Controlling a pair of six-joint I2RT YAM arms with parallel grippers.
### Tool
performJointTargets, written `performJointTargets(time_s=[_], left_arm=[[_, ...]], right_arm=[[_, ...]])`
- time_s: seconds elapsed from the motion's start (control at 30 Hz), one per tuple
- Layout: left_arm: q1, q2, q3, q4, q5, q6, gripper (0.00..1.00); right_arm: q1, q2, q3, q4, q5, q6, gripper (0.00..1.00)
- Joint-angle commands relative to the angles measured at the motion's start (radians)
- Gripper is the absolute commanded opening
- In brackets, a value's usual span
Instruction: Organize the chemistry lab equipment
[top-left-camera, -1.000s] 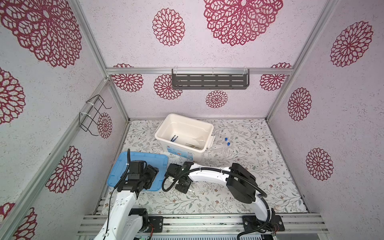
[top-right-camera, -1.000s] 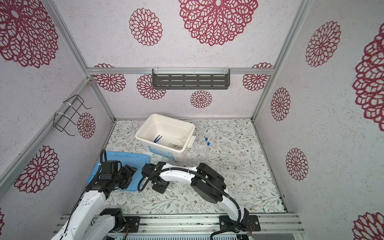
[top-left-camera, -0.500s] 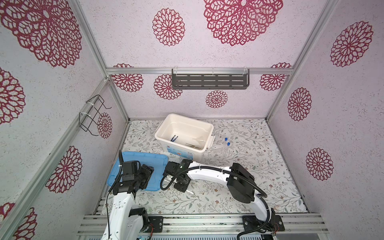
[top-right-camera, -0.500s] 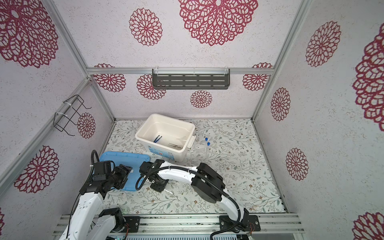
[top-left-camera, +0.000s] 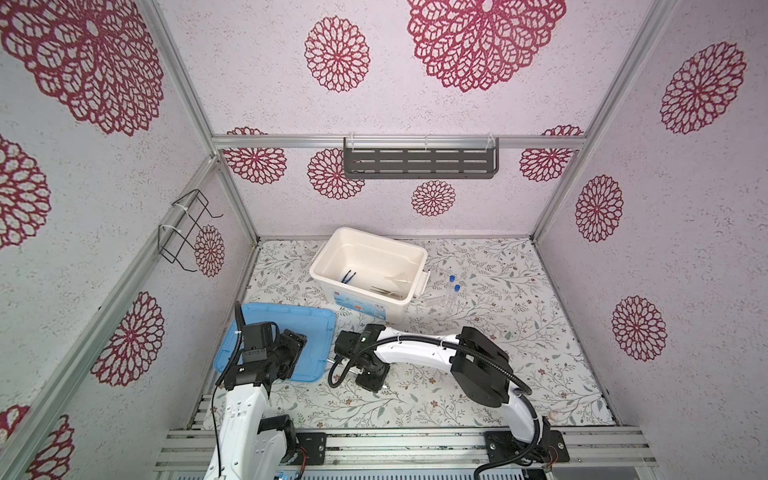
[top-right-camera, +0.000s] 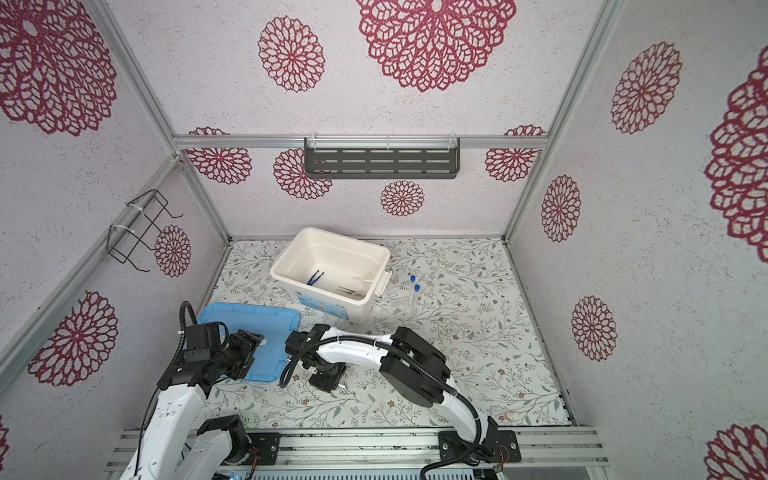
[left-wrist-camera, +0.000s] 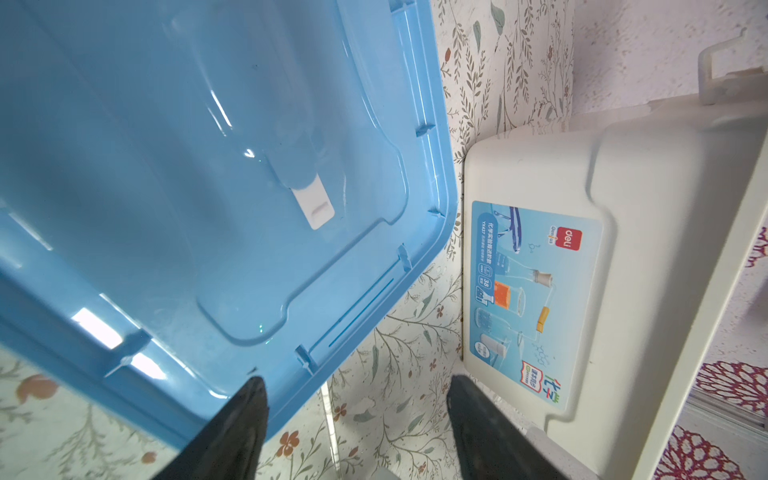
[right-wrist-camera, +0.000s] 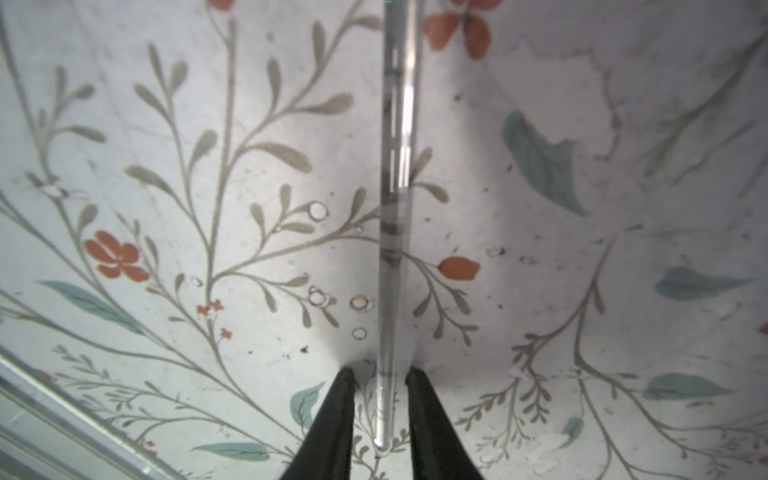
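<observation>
Step in hand, as we read it: picking up the clear rod (right-wrist-camera: 395, 166). It lies flat on the surface (top-left-camera: 478, 270), near the front, just beside the blue lid (top-left-camera: 291, 320). The right fingers (right-wrist-camera: 332, 428) are down at the surface and straddle the rod close to one end. They are narrow, with a sliver of gap showing on each side, so we call it not clamped yet.

To do it well, we'd close square across the rod and keep the tips low so it can't roll out. The grip sits near the end, so we expect the long free part to droop or swing. Lift slowly and level. It looks like glass, slippery and brittle, so squeeze gently.

The left fingers (left-wrist-camera: 241, 424) are wide apart and hold nothing. They hover over the lid's edge.

The white box (top-left-camera: 374, 255) stands open at the back. In it are the blue tweezers (top-left-camera: 348, 276) and the metal tweezers (top-left-camera: 384, 291). There may also be a small clear piece, but we can't tell what it is. The two blue-capped test tubes (top-left-camera: 454, 291) lie outside, just beside the box, not yet put away. The lid lies on the surface with nothing on it.
</observation>
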Motion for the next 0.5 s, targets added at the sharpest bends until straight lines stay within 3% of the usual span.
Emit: performJointTargets(time_s=[0.0,0.23,0.47], left_arm=[[0.01,0.001,0.032,-0.016,0.014,0.014,0.72],[0.014,-0.028,0.035,-0.033,0.014,0.014,0.72],[0.015,-0.027,0.037,-0.036,0.021,0.015,0.72]], right_arm=[[0.018,0.008,-0.044,-0.012,-0.001,-0.005,0.17],[0.009,-0.005,-0.038,-0.015,-0.001,-0.019,0.04],[0.009,-0.074,-0.049,-0.014,0.033,-0.003,0.01]])
